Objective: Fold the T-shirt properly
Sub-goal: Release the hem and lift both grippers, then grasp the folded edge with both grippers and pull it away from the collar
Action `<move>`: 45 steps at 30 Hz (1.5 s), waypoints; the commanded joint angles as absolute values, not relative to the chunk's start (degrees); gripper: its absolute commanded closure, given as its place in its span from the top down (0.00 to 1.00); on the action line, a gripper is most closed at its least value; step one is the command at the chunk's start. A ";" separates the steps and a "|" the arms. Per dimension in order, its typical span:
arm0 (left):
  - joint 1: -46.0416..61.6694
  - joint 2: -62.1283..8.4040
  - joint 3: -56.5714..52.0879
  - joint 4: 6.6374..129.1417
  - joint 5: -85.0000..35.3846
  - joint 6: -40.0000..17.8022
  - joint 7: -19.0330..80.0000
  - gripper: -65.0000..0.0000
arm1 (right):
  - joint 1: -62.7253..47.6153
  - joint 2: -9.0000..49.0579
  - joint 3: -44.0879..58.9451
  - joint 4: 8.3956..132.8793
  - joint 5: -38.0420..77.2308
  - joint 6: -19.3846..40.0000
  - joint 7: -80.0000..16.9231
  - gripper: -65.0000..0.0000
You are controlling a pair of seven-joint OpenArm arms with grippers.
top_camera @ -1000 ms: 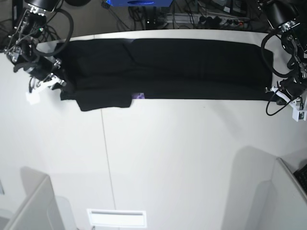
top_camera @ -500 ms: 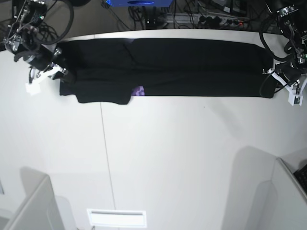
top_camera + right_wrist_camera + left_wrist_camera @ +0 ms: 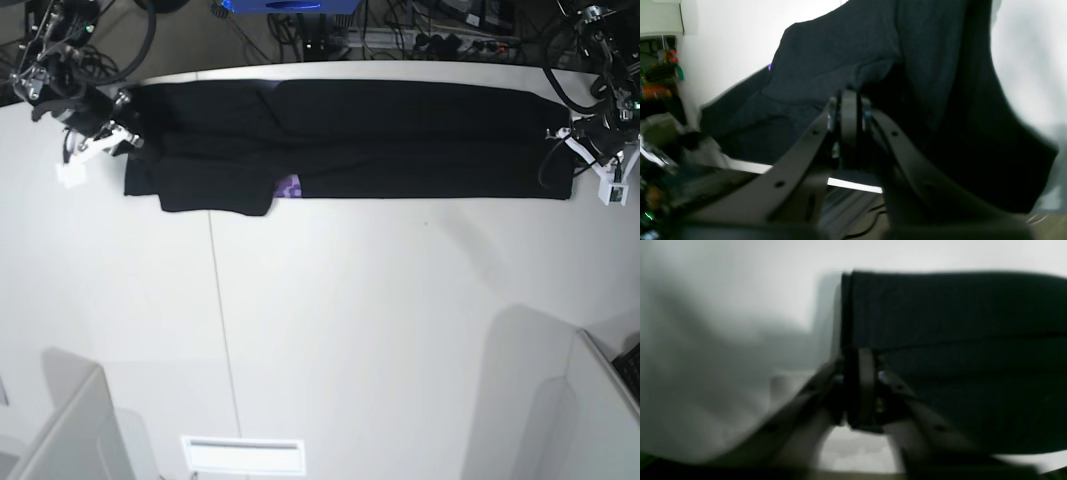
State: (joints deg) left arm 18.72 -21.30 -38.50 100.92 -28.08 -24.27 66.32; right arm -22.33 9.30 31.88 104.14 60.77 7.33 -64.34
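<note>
The black T-shirt (image 3: pixel 400 140) lies as a long folded band across the far part of the white table (image 3: pixel 350 320), with a bit of purple print (image 3: pixel 288 186) peeking out at its near edge. My left gripper (image 3: pixel 563 140) is at the band's right end. In the blurred left wrist view its fingers (image 3: pixel 867 380) are pressed together on the cloth's edge (image 3: pixel 940 313). My right gripper (image 3: pixel 128 140) is at the band's left end. In the right wrist view it (image 3: pixel 848 110) is closed where the cloth (image 3: pixel 840 60) bunches.
Cables and a blue box (image 3: pixel 290 5) lie beyond the table's far edge. A thin seam (image 3: pixel 222 330) runs down the table. A white slotted plate (image 3: pixel 243 455) sits at the near edge, with grey partitions (image 3: pixel 60 430) at both near corners.
Both grippers have moved toward the table's far edge, taking the shirt's ends with them. The band lies straighter and more of the purple print shows.
</note>
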 commanded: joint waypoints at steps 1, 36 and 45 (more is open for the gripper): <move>18.42 -22.55 -39.16 101.93 -28.35 -24.40 65.36 0.30 | -22.64 10.24 32.31 105.19 61.76 6.64 -63.78 0.25; 12.70 -18.24 -33.63 86.81 -18.24 -24.22 56.48 0.00 | -14.99 8.66 18.95 95.16 32.66 6.02 -53.14 0.00; 14.64 -15.96 -37.93 98.68 -18.68 -24.22 56.84 0.00 | -20.09 8.22 18.15 111.34 32.92 5.85 -53.23 0.00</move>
